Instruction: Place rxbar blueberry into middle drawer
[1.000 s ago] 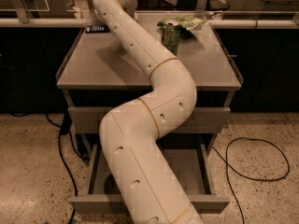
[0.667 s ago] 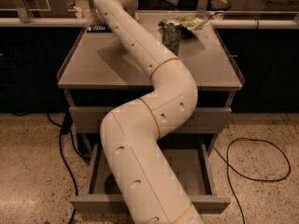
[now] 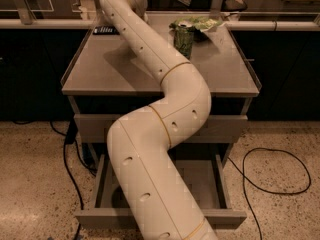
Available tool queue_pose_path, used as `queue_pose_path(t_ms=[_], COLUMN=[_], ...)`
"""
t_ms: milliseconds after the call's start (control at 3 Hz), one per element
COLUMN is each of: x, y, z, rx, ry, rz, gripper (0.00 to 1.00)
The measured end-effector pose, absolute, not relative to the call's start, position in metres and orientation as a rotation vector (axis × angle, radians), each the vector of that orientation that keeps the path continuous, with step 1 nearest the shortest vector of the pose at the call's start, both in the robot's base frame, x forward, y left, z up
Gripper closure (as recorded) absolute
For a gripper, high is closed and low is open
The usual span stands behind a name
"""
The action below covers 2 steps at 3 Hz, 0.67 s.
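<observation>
The rxbar blueberry (image 3: 105, 30), a dark flat bar with pale lettering, lies at the back left of the cabinet top (image 3: 115, 74). My white arm (image 3: 165, 109) reaches from the front over the cabinet to that corner. My gripper (image 3: 107, 20) is at the arm's far end, to the right of the bar and mostly hidden behind the wrist. Whether it touches the bar does not show. Below the shut top drawer (image 3: 90, 127), a drawer (image 3: 100, 217) stands pulled open, with the arm crossing in front of it.
A green drink can (image 3: 183, 39) stands at the back right of the top, with a green crumpled bag (image 3: 200, 23) behind it. Black cables lie on the speckled floor at the right (image 3: 272, 176) and left (image 3: 67, 164). A rail (image 3: 270, 26) runs behind the cabinet.
</observation>
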<state>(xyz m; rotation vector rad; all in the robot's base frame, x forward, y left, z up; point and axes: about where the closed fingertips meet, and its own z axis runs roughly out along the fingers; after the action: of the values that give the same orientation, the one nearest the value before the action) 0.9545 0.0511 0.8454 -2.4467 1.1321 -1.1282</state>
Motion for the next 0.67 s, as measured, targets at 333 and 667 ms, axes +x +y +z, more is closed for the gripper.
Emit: queue_pose_path(t_ms=[333,667], x=[0.9545,0.9546], y=[0.0511,0.0511], z=[0.8454,0.8454], rx=[-2.447,-2.447], ry=[1.132,1.132], rz=[-1.128,-1.128], gripper=[0.63,0.38])
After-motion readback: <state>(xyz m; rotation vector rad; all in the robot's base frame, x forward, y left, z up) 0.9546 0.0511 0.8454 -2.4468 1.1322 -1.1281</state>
